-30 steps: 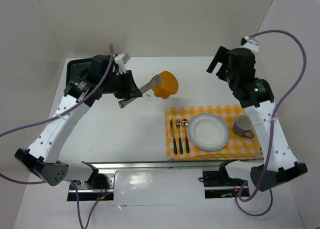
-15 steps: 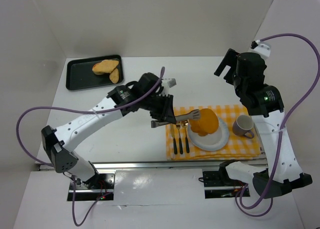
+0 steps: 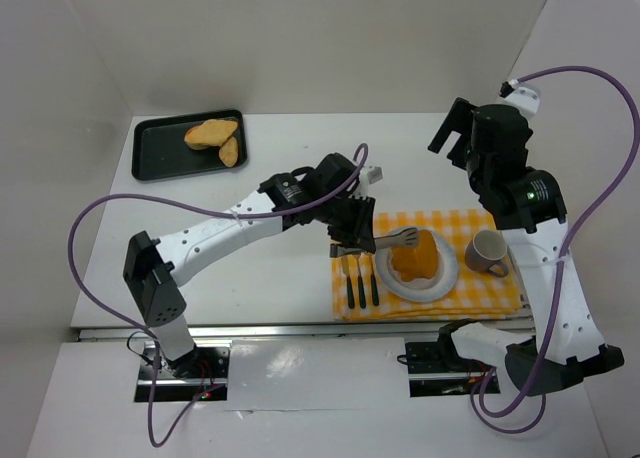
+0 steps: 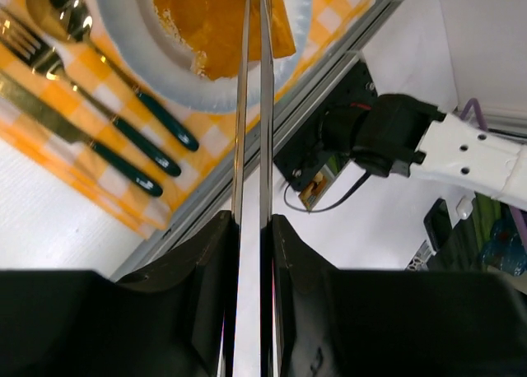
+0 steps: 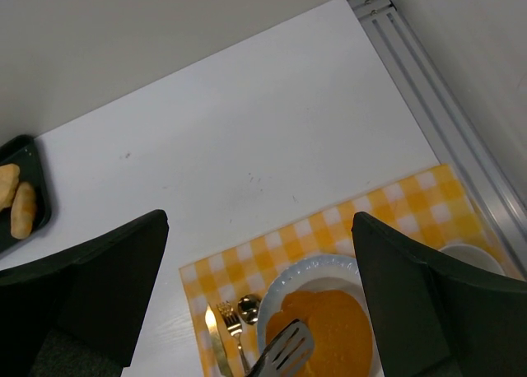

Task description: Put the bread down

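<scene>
The bright orange bread (image 3: 417, 259) lies on the white plate (image 3: 446, 278) on the checked mat. It also shows in the left wrist view (image 4: 214, 19) and the right wrist view (image 5: 333, 336). My left gripper (image 3: 350, 234) is shut on metal tongs (image 3: 396, 242), whose slotted head rests on the bread's top left. In the left wrist view the tong arms (image 4: 254, 146) run nearly together between my jaws (image 4: 251, 229) over the bread. I cannot tell whether the tongs still pinch it. My right gripper (image 3: 446, 128) is open and empty, high above the table's back right (image 5: 259, 221).
A knife, fork and spoon (image 3: 357, 273) lie on the yellow checked mat (image 3: 495, 300) left of the plate. A grey cup (image 3: 488, 251) stands right of the plate. A black tray (image 3: 160, 158) with paler bread slices (image 3: 212, 135) sits at the back left.
My left arm swung right and forward with the tongs and bread, from above the bare table to the plate, where the bread now lies lower and flatter. The right arm barely moved.
</scene>
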Tool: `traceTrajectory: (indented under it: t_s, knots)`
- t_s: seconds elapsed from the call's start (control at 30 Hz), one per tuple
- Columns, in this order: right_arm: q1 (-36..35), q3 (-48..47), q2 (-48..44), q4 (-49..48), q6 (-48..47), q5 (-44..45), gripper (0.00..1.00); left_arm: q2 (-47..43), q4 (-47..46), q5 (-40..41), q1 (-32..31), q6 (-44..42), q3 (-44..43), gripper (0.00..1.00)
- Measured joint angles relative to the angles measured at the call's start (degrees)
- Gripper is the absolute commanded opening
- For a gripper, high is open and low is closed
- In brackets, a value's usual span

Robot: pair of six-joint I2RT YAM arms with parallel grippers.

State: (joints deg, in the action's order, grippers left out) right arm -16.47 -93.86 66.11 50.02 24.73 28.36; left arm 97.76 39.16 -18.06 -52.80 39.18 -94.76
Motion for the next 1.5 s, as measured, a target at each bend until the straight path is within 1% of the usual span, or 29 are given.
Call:
traceTrajectory:
  t_s: [0.1,0.17,0.2,0.23,0.27,0.33,0.37,0.5,0.83,1.07,1.17,1.27,1.3,1.37,1.5]
  knots:
    - [0.0,0.1,0.4,0.0,-0.3,0.0,1.0,2.3,0.2,0.2,-0.5,-0.2,-3.1,0.0]
    - [0.0,0.3,0.5,0.0,-0.4,0.0,1.0,3.2,0.7,0.1,-0.7,-0.4,-4.0,0.23]
    - [0.0,0.5,0.6,-0.1,-0.4,0.0,1.0,3.8,1.0,0.1,-0.7,-0.7,-4.6,0.33]
    - [0.0,0.6,0.6,-0.1,-0.4,0.0,1.0,4.4,1.3,0.0,-0.7,-1.3,-5.2,0.52]
    - [0.0,0.7,0.6,-0.1,-0.4,-0.1,1.0,4.8,1.2,-0.1,-0.7,-1.6,-5.5,0.6]
    - [0.0,0.7,0.7,-0.2,-0.4,0.0,1.0,5.2,1.6,-0.6,-0.8,-1.9,-6.0,0.67]
    - [0.0,0.7,0.7,-0.2,-0.4,0.0,1.0,5.2,1.7,-0.5,-0.8,-2.0,-6.1,0.69]
    - [0.0,0.7,0.8,-0.2,-0.4,0.0,1.0,5.2,2.7,-0.7,-0.8,-3.1,-6.8,0.81]
    - [0.0,0.7,0.9,-0.2,-0.4,-0.1,1.0,5.0,2.6,-0.7,-0.7,-3.2,-7.8,0.8]
    - [0.0,1.2,1.4,-0.2,-0.4,-0.6,1.0,2.5,0.6,-0.2,0.0,-2.9,-2.7,0.79]
    - [0.0,1.3,1.6,-0.2,-0.4,-0.8,1.0,2.2,-0.4,-0.1,0.4,-3.0,-0.7,0.81]
    - [0.0,1.5,1.6,-0.3,-0.4,-0.9,1.0,1.9,-0.8,0.1,0.8,-3.3,2.4,0.82]
    - [0.0,1.7,1.6,-0.3,-0.4,-1.1,1.0,1.8,-1.0,0.3,0.9,-3.5,3.8,0.79]
    - [0.0,2.0,1.7,-0.4,-0.4,-1.5,1.0,1.8,-1.0,0.5,0.9,-4.4,6.2,0.78]
    - [0.0,2.6,1.9,-0.5,-0.4,-2.4,1.0,1.8,-1.9,1.6,0.4,-5.3,10.8,0.78]
